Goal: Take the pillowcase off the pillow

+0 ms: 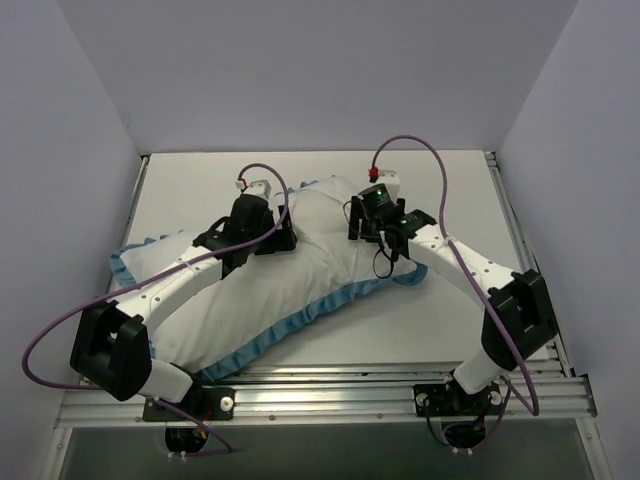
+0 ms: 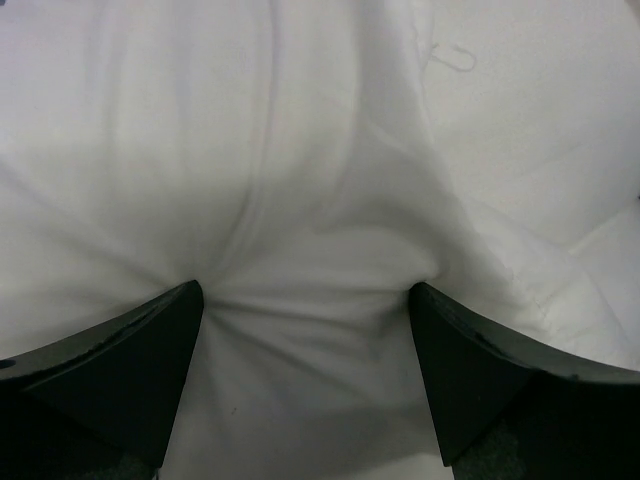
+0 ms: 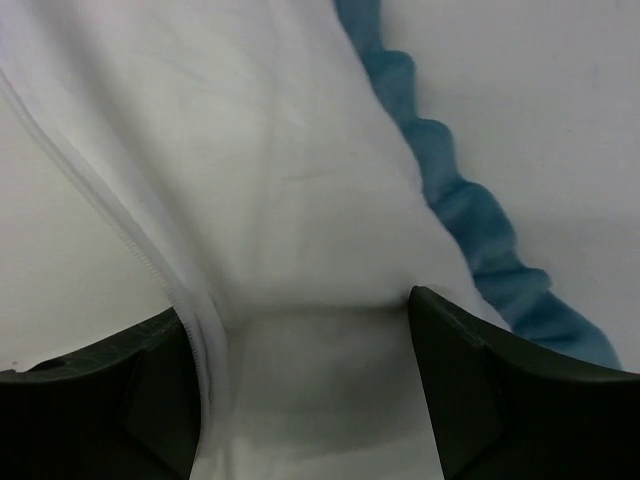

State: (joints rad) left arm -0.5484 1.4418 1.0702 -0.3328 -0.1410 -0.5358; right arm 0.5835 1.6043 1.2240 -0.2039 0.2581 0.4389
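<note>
A: Left gripper (image 2: 305, 292) jaws wide, pressed into the white pillowcase (image 1: 320, 262); right gripper (image 3: 298, 303) wide too, between zipper (image 3: 120, 220) and teal ruffle (image 3: 470, 210).
B: Where's the pillow?
A: Inside, unseen. Pillowcase lies diagonally on the pale table (image 1: 430, 330), with bare room at the far and front right. Walls (image 1: 300, 70) close three sides.

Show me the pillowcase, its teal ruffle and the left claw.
pillowcase (image 1: 310, 270): top view, on its plain white back.
teal ruffle (image 3: 465, 210): right wrist view, middle of the wavy trim.
left claw (image 2: 305, 292): left wrist view, midway between its fingertips.
</note>
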